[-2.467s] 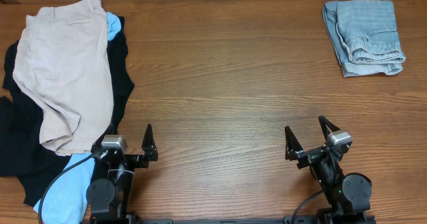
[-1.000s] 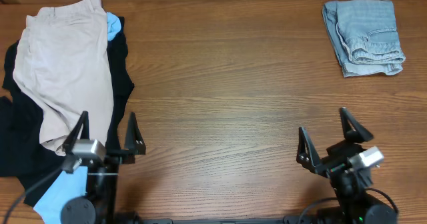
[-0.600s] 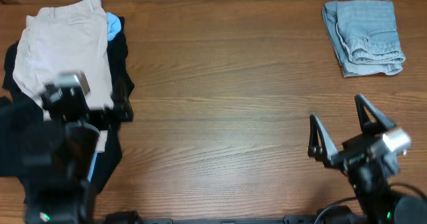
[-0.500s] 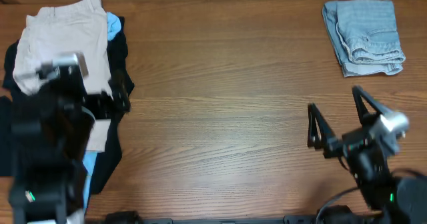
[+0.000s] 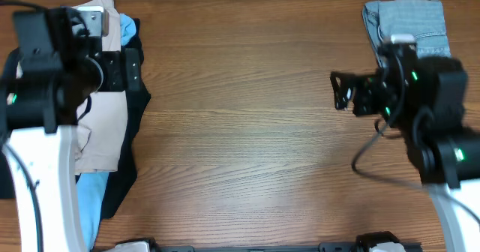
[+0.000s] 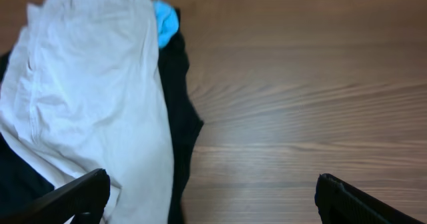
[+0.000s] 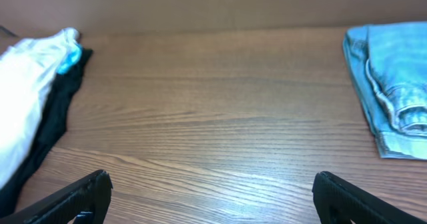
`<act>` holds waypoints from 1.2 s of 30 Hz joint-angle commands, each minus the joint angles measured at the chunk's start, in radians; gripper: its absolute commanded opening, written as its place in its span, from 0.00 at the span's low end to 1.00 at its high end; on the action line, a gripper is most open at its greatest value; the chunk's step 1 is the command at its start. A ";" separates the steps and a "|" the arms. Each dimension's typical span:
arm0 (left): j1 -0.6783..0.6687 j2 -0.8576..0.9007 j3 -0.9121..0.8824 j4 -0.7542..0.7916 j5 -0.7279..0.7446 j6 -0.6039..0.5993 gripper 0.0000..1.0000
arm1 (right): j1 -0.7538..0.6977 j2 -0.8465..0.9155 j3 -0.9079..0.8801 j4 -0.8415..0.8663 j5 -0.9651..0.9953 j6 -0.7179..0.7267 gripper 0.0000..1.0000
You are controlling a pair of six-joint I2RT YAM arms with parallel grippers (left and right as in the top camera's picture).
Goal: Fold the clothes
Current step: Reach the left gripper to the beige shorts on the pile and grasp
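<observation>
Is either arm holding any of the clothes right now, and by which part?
Nothing is held. The left gripper and right gripper are both open with nothing between their fingers; the beige shorts lie loose on the black garment.

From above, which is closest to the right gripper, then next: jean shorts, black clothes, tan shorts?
1. Denim shorts, back right, by the right gripper.
2. Black garment, left side.
3. Beige shorts, farther left.
</observation>
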 commanded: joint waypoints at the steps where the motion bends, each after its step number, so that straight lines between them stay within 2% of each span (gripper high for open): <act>1: 0.005 0.097 0.023 -0.008 -0.076 0.027 1.00 | -0.002 0.092 0.029 -0.007 -0.002 -0.003 1.00; 6: 0.015 0.224 0.023 0.029 -0.097 0.031 1.00 | -0.002 0.211 0.029 -0.038 -0.188 -0.003 1.00; 10: 0.102 0.302 0.039 0.128 -0.121 0.029 1.00 | -0.002 0.278 0.029 -0.039 -0.333 -0.004 1.00; 17: 0.372 0.489 0.154 0.208 -0.089 0.018 1.00 | -0.002 0.316 0.029 -0.053 -0.332 -0.004 1.00; 21: 0.466 0.585 0.156 0.266 -0.071 0.039 0.99 | -0.002 0.316 0.029 -0.051 -0.332 -0.004 1.00; 24: 0.501 0.663 0.156 0.316 -0.070 0.088 0.95 | -0.002 0.316 0.029 -0.056 -0.331 -0.004 1.00; 31: 0.527 0.792 0.156 0.378 -0.060 0.119 0.93 | -0.002 0.316 0.029 -0.064 -0.317 -0.003 1.00; 36: 0.531 0.829 0.156 0.447 -0.067 0.119 0.88 | -0.002 0.316 0.029 -0.064 -0.317 -0.003 1.00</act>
